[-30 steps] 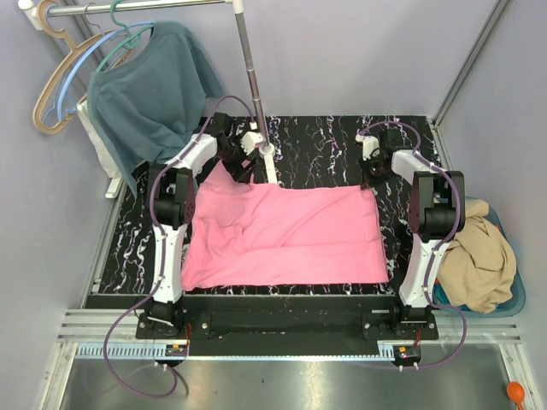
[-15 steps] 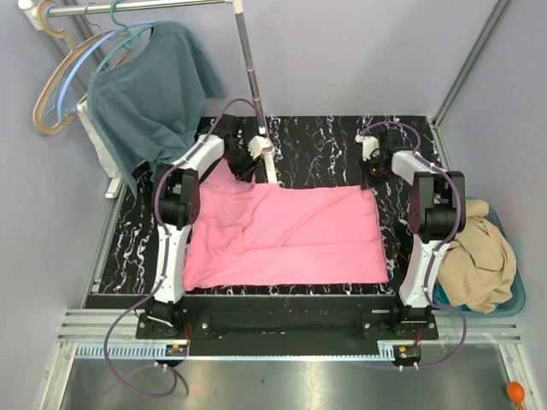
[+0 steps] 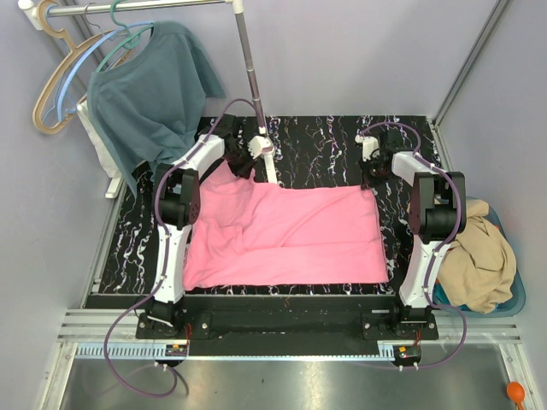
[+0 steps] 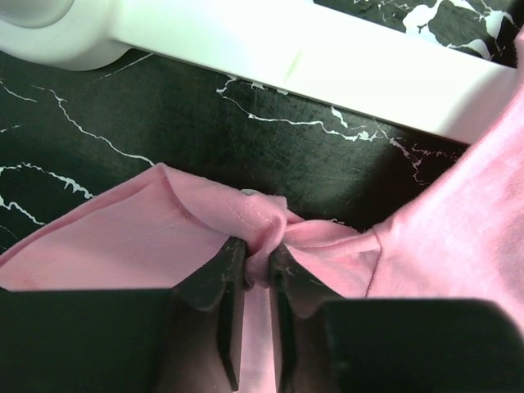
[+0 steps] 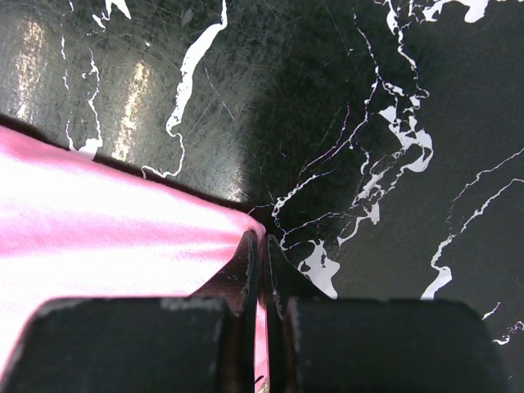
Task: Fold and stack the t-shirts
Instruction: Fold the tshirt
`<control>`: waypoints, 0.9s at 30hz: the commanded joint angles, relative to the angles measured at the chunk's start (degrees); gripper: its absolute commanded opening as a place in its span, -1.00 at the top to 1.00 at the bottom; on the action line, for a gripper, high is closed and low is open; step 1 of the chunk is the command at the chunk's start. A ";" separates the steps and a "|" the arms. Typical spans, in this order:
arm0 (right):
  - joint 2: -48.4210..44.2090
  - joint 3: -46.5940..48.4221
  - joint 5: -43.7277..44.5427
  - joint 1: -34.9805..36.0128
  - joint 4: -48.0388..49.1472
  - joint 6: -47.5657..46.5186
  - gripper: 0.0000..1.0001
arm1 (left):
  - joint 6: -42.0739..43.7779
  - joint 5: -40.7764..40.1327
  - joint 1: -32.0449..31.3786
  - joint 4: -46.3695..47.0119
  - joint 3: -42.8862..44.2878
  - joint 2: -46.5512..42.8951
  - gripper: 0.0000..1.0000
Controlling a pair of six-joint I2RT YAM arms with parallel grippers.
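Note:
A bright pink t-shirt (image 3: pixel 286 235) lies spread across the black marbled table (image 3: pixel 325 149). My left gripper (image 3: pixel 242 166) is at the shirt's far left corner. In the left wrist view its fingers (image 4: pixel 259 260) are shut on a bunched fold of pink cloth (image 4: pixel 270 221). My right gripper (image 3: pixel 369 181) sits at the far right corner. In the right wrist view it (image 5: pixel 264 246) is shut, with a thin edge of the pink shirt (image 5: pixel 123 221) pinched between the fingers. A tan-beige t-shirt (image 3: pixel 474 256) lies heaped in a blue bin (image 3: pixel 506 301) to the right of the table.
A clothes rack pole (image 3: pixel 250 77) rises just behind the left gripper, its white foot (image 4: pixel 327 61) close to the fingers. A teal-blue shirt (image 3: pixel 149 94) hangs on hangers at the far left. A small orange object (image 3: pixel 515 391) lies at the bottom right.
The left gripper has come down onto the shirt's far left corner and closed its jaws on a fold of pink cloth. The right arm has not moved.

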 commanded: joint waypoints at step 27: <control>-6.61 -2.91 1.69 -0.31 -5.29 -1.98 1.00 | -0.70 -17.28 -1.74 4.05 -2.91 -11.54 0.94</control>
